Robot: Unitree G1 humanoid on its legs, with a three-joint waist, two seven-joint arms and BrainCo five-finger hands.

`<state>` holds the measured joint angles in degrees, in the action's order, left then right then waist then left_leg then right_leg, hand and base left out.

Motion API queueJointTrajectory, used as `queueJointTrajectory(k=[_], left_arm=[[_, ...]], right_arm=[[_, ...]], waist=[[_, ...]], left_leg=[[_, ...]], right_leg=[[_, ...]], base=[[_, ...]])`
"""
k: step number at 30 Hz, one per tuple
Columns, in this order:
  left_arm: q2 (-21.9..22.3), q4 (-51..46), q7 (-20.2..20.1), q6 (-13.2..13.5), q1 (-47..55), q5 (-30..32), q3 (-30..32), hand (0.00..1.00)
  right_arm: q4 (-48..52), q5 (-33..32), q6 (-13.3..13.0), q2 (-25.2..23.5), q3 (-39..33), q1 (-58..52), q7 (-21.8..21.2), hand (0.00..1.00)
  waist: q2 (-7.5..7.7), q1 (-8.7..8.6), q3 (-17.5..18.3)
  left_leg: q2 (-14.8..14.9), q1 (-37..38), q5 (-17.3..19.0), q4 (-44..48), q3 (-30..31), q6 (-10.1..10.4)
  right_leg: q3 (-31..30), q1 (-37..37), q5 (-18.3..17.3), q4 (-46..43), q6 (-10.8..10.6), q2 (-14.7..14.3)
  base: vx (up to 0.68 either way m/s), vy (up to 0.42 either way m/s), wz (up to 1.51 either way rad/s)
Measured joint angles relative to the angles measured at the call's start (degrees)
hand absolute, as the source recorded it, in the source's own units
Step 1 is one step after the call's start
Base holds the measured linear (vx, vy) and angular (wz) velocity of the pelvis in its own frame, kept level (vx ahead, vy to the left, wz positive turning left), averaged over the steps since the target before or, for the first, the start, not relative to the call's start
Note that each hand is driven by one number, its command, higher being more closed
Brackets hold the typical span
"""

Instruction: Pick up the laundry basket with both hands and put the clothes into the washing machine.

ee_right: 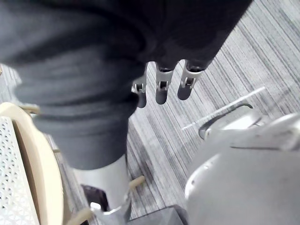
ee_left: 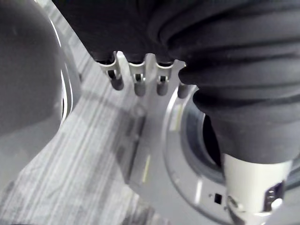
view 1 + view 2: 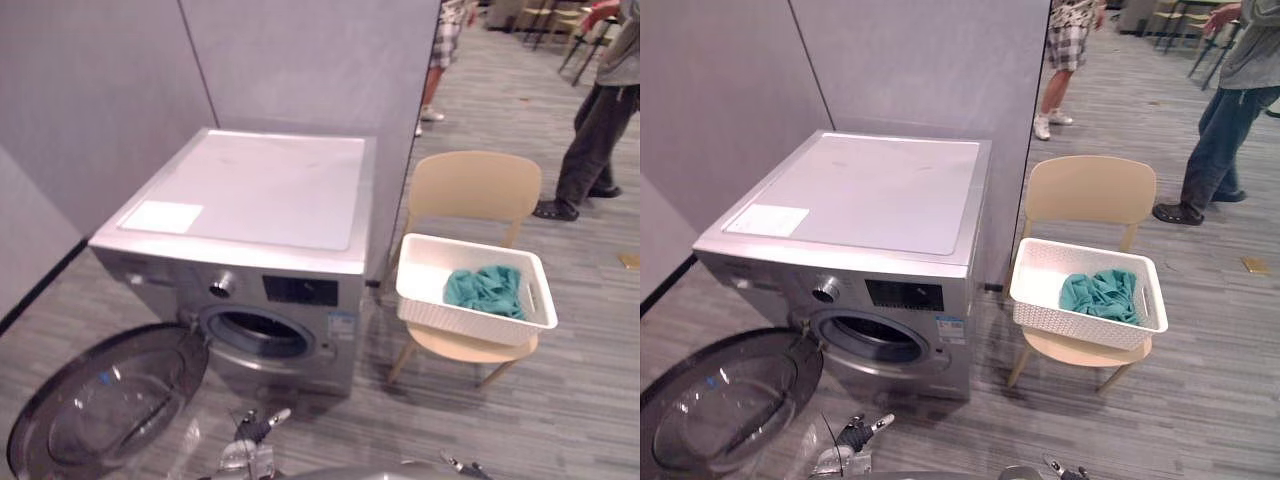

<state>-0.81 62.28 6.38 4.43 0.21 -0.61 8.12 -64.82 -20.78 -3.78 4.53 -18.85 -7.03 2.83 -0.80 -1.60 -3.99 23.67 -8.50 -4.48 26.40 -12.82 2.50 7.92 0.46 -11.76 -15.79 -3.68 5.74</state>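
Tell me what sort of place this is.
Probably a partitioned test or demo corner of a larger hall, not a home laundry room: a washing machine stands by grey partition panels, a laundry basket of teal clothes sits on a chair, and people stand on the floor beyond.

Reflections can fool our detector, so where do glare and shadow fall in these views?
Left eye view: small bright spots glint on the glass of the open washer door, and the washer top has a pale, even sheen. Right eye view: a faint shadow lies on the floor under the chair. Left wrist view: a bright line edges the door's rim.
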Motion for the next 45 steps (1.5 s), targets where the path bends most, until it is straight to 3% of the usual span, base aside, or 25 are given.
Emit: queueJointTrajectory(k=[3,6,8,10,13,14,16,18,20,23,25,26,27,28,29,32,34,36,37,39,40,41,42,44,45], left_arm=[[0.09,0.02,-0.04,0.02,0.58,0.01,0.57,0.0],[0.09,0.14,-0.21,-0.02,1.1,-0.3,2.03,0.0],[0.05,0.3,-0.2,-0.09,1.2,-0.71,5.59,0.0],[0.57,0.62,-0.21,-0.27,2.33,-1.77,8.66,0.0],[0.75,0.14,-0.25,-0.42,2.58,-1.57,9.8,0.0],[0.88,0.02,-0.26,-0.42,2.54,-1.39,9.81,0.0],[0.48,-1.18,-0.29,-0.55,2.89,-1.05,9.64,0.0],[-0.37,-2.3,-0.28,-0.84,2.56,-0.87,8.67,0.0],[0.55,-3.74,-0.43,-0.75,0.96,-0.98,7.17,0.0],[3.38,-5.55,-0.93,-0.33,-0.11,-1.31,7.17,0.0],[3.71,-5.62,-0.99,-0.07,0.74,-1.45,7.12,0.0],[3.23,-5.28,-1.13,-0.21,1.85,-1.1,6.87,0.0],[3.27,-5.1,-1.19,-0.15,2.26,-0.91,5.92,0.0],[3.29,-3.39,-1.46,0.04,2.09,-0.8,4.08,0.0],[4.15,-0.74,-1.44,-0.11,1.51,-0.68,3.25,0.0],[3.81,0.76,-1.39,0.06,1.06,-0.38,2.75,0.0],[2.88,0.82,-1.17,0.03,0.99,-1.19,2.81,0.0],[1.03,0.79,-1.1,0.03,0.74,-1.57,2.81,0.0],[0.08,0.78,-1.05,0.03,0.67,-1.57,2.81,0.0],[-0.1,0.76,-0.97,0.03,0.91,-1.54,2.77,0.0],[-0.01,0.75,-0.92,0.05,1.14,-1.43,2.75,0.0],[-0.02,0.74,-0.91,0.05,1.18,-1.43,2.75,0.0],[-0.05,0.5,-0.76,0.05,1.6,-1.37,2.75,0.0],[-0.03,0.14,-0.58,0.03,2.88,-0.7,2.72,0.0],[0.29,0.23,-0.52,0.02,3.31,0.26,2.62,0.0]], right_arm=[[0.08,0.09,-0.37,0.94,1.72,1.54,-0.08,0.0],[0.06,0.36,-0.27,0.97,1.87,2.63,-0.39,0.0],[-0.05,1.08,-0.16,0.46,2.0,3.5,-0.59,0.0],[0.07,1.28,-0.03,-0.5,2.03,3.97,-0.74,0.0],[4.64,1.3,-0.17,-1.29,5.85,1.36,-1.2,0.0],[5.58,1.31,-0.19,-1.39,5.95,0.93,-1.63,0.0],[7.95,1.02,-0.38,-3.0,5.46,0.08,-1.92,0.0],[8.41,1.17,-0.85,-3.87,5.5,0.09,-1.91,0.0],[9.6,1.15,-1.0,-3.93,5.02,-0.71,-1.87,0.0],[9.98,1.15,-0.84,-3.79,2.88,-0.94,-1.74,0.0],[9.28,1.69,-0.59,-3.63,2.92,-1.17,-1.48,0.0],[7.67,3.31,0.12,-3.99,1.98,-1.04,-0.96,0.0],[7.11,3.87,0.26,-3.77,1.33,-1.04,-0.92,0.0],[5.51,4.98,0.34,-2.91,0.65,-0.43,-0.91,0.0],[4.47,5.31,0.65,-1.42,-0.9,1.15,-1.06,0.0],[1.15,6.5,1.09,0.6,0.47,1.35,-0.82,0.0],[0.62,6.73,0.76,1.49,1.91,1.83,-0.68,0.0],[0.45,5.67,0.33,0.78,1.92,1.86,-0.46,0.0],[1.3,4.45,0.24,0.57,1.97,1.58,-0.23,0.0],[6.93,2.86,0.31,0.65,2.36,0.26,0.32,0.0],[17.15,2.22,0.1,0.87,3.25,-1.78,0.88,0.0],[19.31,2.22,0.08,0.84,3.21,-2.08,0.92,0.0],[29.39,2.29,-0.07,0.85,2.89,-3.37,1.29,0.0],[42.89,3.61,-1.2,0.86,1.46,-4.41,2.1,0.0],[49.44,5.3,-2.7,1.27,-1.2,-3.91,2.52,0.0]], waist=[[-0.13,0.72,-0.29],[-1.24,2.46,-0.75],[-1.29,3.94,-1.19],[-1.26,4.1,-1.98],[-0.13,3.62,-1.91],[0.08,3.6,-1.81],[1.75,3.35,-2.58],[3.35,2.32,-2.81],[2.84,2.18,-2.74],[1.62,2.33,-2.38],[1.86,2.36,-2.13],[2.28,2.22,-0.56],[1.48,2.45,0.12],[-0.38,2.53,1.2],[-2.27,1.68,0.54],[-2.18,1.01,0.82],[-2.26,0.83,1.09],[-1.4,0.59,0.96],[-0.31,0.57,0.28],[-0.22,0.55,0.12],[-0.41,0.3,0.16],[-0.43,0.29,0.15],[-0.51,0.05,0.18],[-1.29,-0.68,0.73],[-2.91,-0.86,0.98]], left_leg=[[-10.18,2.21,13.12,1.69,3.31,4.07],[-16.73,6.81,19.08,-7.94,10.95,2.47],[-20.63,8.72,19.66,-10.52,16.45,0.85],[-20.58,10.03,19.63,-10.43,14.88,-0.64],[-22.0,12.4,20.11,-12.75,12.65,-1.61],[-22.11,12.43,20.41,-12.77,12.4,-2.15],[-22.44,13.56,20.64,-11.02,11.33,-2.95],[-21.85,14.82,21.97,-8.66,12.74,-2.43],[-20.08,14.81,22.3,-7.78,14.71,-1.71],[-17.55,15.47,21.24,-9.51,17.26,1.04],[-15.81,17.21,20.89,-10.74,17.39,3.53],[-13.53,17.71,20.52,-12.0,18.06,5.7],[-12.16,17.46,19.94,-12.65,18.21,6.13],[-9.6,17.12,18.2,-13.3,18.41,7.57],[-6.9,17.07,15.53,-13.86,19.16,8.38],[-4.76,16.86,6.23,-13.87,20.99,10.09],[-2.41,13.51,2.14,-11.0,22.57,8.64],[-0.69,9.09,-3.15,-8.21,21.31,2.84],[0.44,7.93,-4.63,-6.66,17.63,1.39],[0.5,7.08,-2.4,-4.24,11.9,2.51],[-0.55,6.3,2.37,-1.81,6.34,3.52],[-0.96,6.12,3.55,-1.66,5.7,3.76],[-3.85,5.82,7.79,-3.03,4.26,4.96],[-6.67,7.23,10.8,-10.88,3.07,3.83],[-7.19,8.75,13.08,-16.11,3.09,6.57]], right_leg=[[-1.21,1.12,2.91,4.79,1.12,-1.81],[-4.09,0.96,4.99,7.34,1.15,-3.49],[-6.99,0.73,7.07,8.69,0.16,-3.59],[-8.47,1.4,7.57,8.85,-0.07,-3.37],[-8.81,-2.42,3.83,-0.6,-1.35,-1.2],[-8.51,-4.99,3.12,-5.58,-1.38,-1.0],[-9.29,-17.06,5.15,-30.79,-4.14,0.37],[-9.9,-21.65,5.27,-43.18,-3.75,0.29],[-9.67,-23.13,4.92,-46.12,-3.24,1.43],[-9.99,-21.23,5.63,-36.22,1.23,9.5],[-10.42,-15.96,10.32,-21.33,4.06,13.26],[-10.96,-11.98,8.84,-13.74,-2.79,11.69],[-10.07,-11.17,7.5,-11.42,-4.92,10.48],[-7.62,-9.32,4.69,-6.65,-9.22,8.85],[-5.86,-8.32,4.83,-5.69,-8.46,6.13],[-4.3,-5.1,4.9,-2.94,-5.49,2.97],[-2.91,-4.54,5.63,-0.16,-3.34,-0.06],[-1.1,-3.43,7.42,3.62,-1.1,-2.14],[0.1,-2.06,8.86,5.76,0.65,-2.77],[1.02,-1.27,9.51,6.79,1.35,-2.81],[1.36,-1.3,9.7,8.39,1.05,-2.58],[1.36,-1.3,9.8,8.73,0.95,-2.5],[1.43,-1.3,10.82,10.77,0.3,-2.12],[1.69,-1.46,12.26,13.55,-0.9,-1.94],[2.08,-2.16,14.43,14.68,-1.55,-2.24]], base=[[-0.07,-0.103,-0.26],[-0.04,0.032,-0.4],[0.03,0.11,-0.71],[0.03,0.116,-0.58],[0.04,0.07,-0.2],[0.03,0.024,-0.17],[0.1,-0.036,-0.14],[0.17,-0.176,0.37],[0.17,-0.248,0.79],[0.22,-0.328,0.72],[0.15,-0.379,0.15],[0.13,-0.528,-0.13],[0.16,-0.66,-0.29],[0.1,-0.643,-0.24],[0.09,-0.517,-0.06],[0.02,-0.449,0.09],[-0.04,-0.42,0.07],[-0.06,-0.324,0.3],[-0.05,-0.279,0.33],[-0.07,-0.232,0.22],[-0.09,-0.136,0.18],[-0.1,-0.046,0.18],[-0.08,0.046,0.2],[-0.04,0.099,0.34],[0.0,0.119,0.28]])
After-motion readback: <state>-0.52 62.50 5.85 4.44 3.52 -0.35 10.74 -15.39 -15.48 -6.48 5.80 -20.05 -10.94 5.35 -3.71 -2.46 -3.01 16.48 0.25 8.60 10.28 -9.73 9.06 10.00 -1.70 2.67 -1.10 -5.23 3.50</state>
